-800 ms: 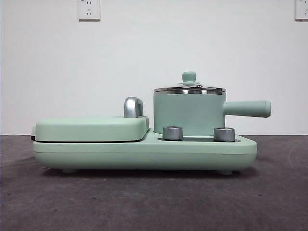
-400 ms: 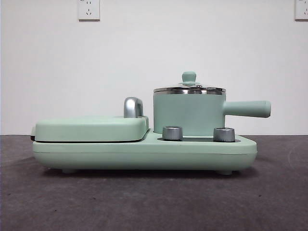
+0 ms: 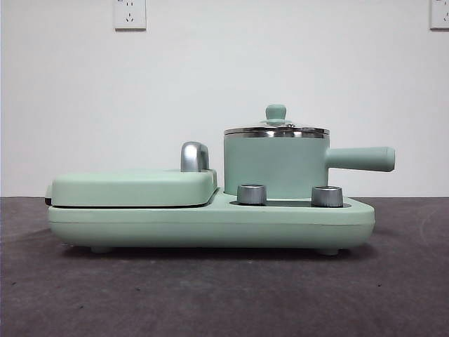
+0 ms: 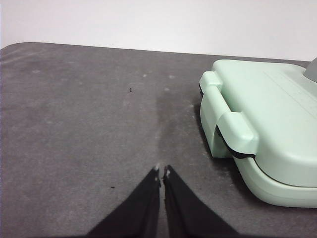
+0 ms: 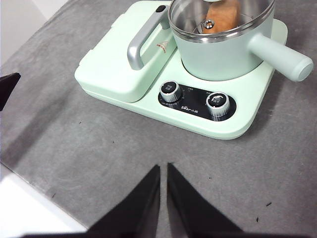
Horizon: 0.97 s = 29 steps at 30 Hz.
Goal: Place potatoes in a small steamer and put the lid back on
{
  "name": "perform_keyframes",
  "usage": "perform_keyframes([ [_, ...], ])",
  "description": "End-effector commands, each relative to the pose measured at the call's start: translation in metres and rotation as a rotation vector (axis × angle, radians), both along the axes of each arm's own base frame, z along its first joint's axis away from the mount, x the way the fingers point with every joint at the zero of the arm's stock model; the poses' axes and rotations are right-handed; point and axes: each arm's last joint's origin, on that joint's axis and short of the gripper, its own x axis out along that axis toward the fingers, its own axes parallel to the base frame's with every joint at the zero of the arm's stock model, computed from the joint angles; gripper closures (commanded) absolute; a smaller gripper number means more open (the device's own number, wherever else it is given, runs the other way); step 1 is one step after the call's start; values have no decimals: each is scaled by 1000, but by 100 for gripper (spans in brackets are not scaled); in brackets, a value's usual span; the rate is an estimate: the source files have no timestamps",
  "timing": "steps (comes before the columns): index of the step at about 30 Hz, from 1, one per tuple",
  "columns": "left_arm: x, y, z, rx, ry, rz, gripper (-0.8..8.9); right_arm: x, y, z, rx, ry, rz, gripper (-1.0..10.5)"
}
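Note:
The small steamer (image 3: 270, 168) stands on the right half of a mint-green cooker base (image 3: 210, 225), its straight handle pointing right. The lid (image 3: 276, 130) sits on its steel rim, green knob on top. In the right wrist view the potato (image 5: 223, 15) shows orange-brown inside the steamer (image 5: 223, 54), seen through the clear lid. My right gripper (image 5: 163, 166) hangs shut and empty over the grey table in front of the cooker. Off the cooker's griddle end, my left gripper (image 4: 162, 171) is shut and empty above the table. Neither arm shows in the front view.
A flat mint-green griddle cover (image 3: 133, 186) with a chrome handle (image 3: 194, 156) fills the cooker's left half. Two steel dials (image 3: 252, 194) (image 3: 327, 196) sit on the front panel. A black tip (image 5: 6, 84) shows at the right wrist view's edge. A white wall stands behind.

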Motion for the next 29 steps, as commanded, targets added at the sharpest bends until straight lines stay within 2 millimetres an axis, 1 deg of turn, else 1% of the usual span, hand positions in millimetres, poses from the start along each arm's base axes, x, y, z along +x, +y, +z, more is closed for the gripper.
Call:
perform_keyframes([
  [1,1,0,-7,0,25,7,794,0,1,3,4,-19,12,926],
  [16,1,0,-7,0,25,7,794,0,1,3,9,-28,12,927],
  [18,1,0,-7,0,25,7,794,0,-4,0,-6,-52,-40,927],
  [21,1,0,-7,0,26,7,794,8,-10,-16,-45,-126,-141,930],
  [22,1,0,-7,0,26,7,794,11,-14,-25,-52,-157,-187,930],
  [24,1,0,-7,0,26,7,794,16,-21,-47,-77,-207,-289,930],
  [26,1,0,-7,0,26,7,794,21,-30,-73,-141,-265,-407,930],
  [29,1,0,-7,0,25,7,794,25,-41,-109,-239,-334,-526,930],
])
